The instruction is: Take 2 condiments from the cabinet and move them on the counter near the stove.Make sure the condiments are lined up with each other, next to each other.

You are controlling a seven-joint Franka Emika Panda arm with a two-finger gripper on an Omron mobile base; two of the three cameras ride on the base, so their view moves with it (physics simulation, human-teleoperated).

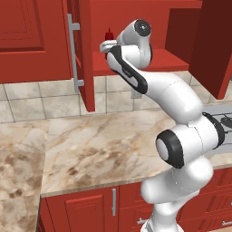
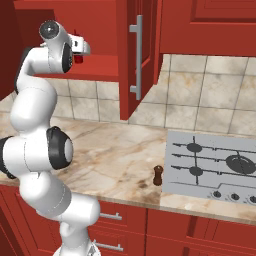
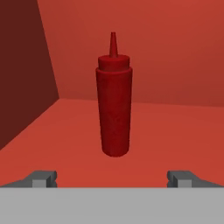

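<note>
**Red cupboard open, hand reaching in toward the squeeze bottle**

Glossy red kitchen, beige marble-look counter (image 1: 104, 145) running wide below wall cupboards. Far left of the hand in the left base view: a shut red cupboard door, then the long silver bar handle (image 1: 72, 50) on the open cabinet door (image 1: 86, 59). Just right of that, inside the cabinet (image 1: 158, 18), red squeeze bottle (image 1: 108, 35) upright on the red shelf (image 1: 167, 56), directly ahead of the gripper (image 1: 105, 46), near but apart from it. Arm rising from lower right, folded up and over the counter, hand raised to shelf height.

From the right base view, same reach seen from the other side: gripper (image 2: 82, 47) at the cabinet mouth on the left, a sliver of the bottle (image 2: 78, 58) just under the hand, partly hidden. Right of the hand, the open door with its bar handle (image 2: 137, 57). Well below and right of the hand, dark brown shaker (image 2: 158, 175) standing upright on the counter, just beside the left edge of the stove (image 2: 215, 167), seemingly not touching it, though small at this range.

Along the hand itself: fingertips (image 3: 43, 178) set wide apart, nothing between them. Bottle (image 3: 113, 96) centred ahead of the gap, upright, nozzle up, standing on the shelf with the cabinet's back wall behind and a darker side wall to the left.
</note>
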